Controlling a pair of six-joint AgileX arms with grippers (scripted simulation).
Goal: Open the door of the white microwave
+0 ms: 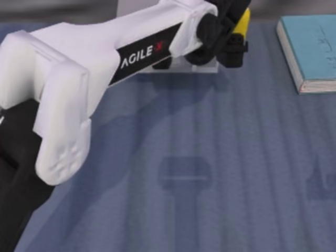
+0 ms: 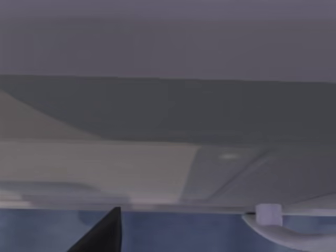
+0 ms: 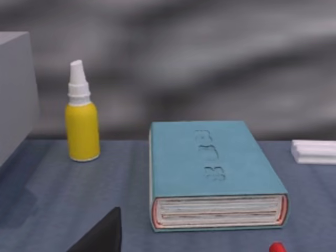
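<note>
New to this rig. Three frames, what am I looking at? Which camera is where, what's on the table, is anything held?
Two AgileX arms at a blue table, rendered in simulation. The top view looks down: the left arm reaches across to the white microwave at the far edge, mostly hiding it. The left gripper sits at its front. The left wrist view is pressed close to the microwave, showing the top and a handle-like part. The right wrist view shows a light-blue book, a yellow bottle and a white stack. No grasp is visible.
</note>
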